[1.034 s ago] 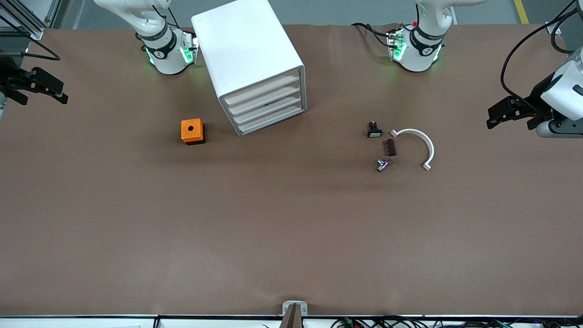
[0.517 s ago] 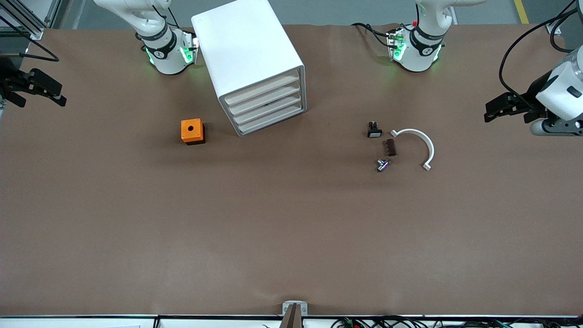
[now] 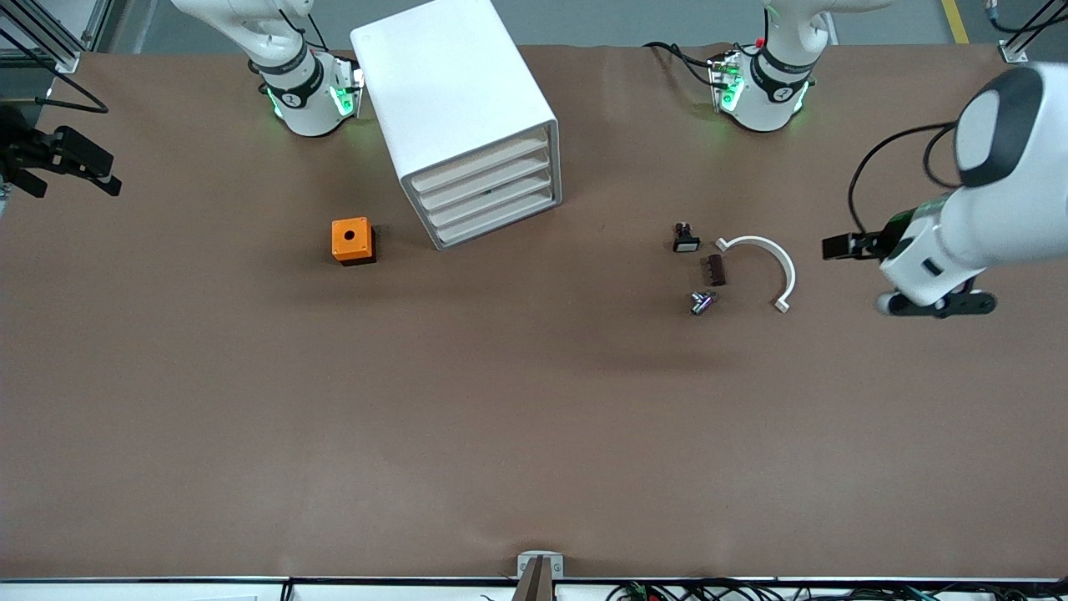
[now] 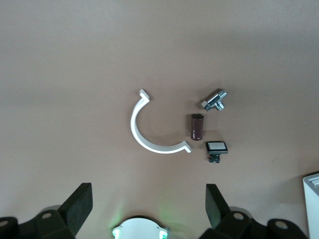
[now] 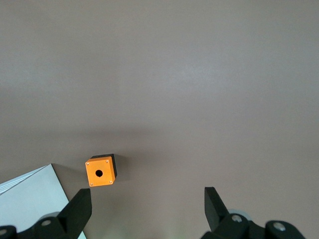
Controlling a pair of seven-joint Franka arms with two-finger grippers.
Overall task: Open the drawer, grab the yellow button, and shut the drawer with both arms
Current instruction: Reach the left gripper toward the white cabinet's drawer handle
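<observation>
Bench (image 3: pixel 501 434) w/ brown covering fills the front view; grey floor strip along the top, cables along the lower edge. Both arm bases at the top edge, green lights on.

Cabinet (image 3: pixel 455 100): tall white box, standing between the bases, nearer the right arm's base, front angled toward the front camera. All four drawers look pushed in; top drawer (image 3: pixel 480 164) closed. Yellow button not visible in any view.

Left arm: reaches in from the left arm's end of the bench, big white link up high, wrist pointing mostly down at the bench. Left pincer (image 4: pixel 149 206) released, fingers (image 4: pixel 79 204) wide apart, nothing between them; hovers over bare bench near the white arc piece (image 3: pixel 772 263).

Right arm: at the right arm's end of the bench. Right pincer (image 5: pixel 144 211) released, empty, over the bench edge.

Smaller items: orange cube w/ hole (image 3: pixel 351 240) just beside the cabinet, toward the right arm's end. Cluster beside the arc: black-and-white part (image 3: pixel 685 239), dark brown cylinder (image 3: pixel 715 270), metal fitting (image 3: pixel 702 302), close together, not touching.
</observation>
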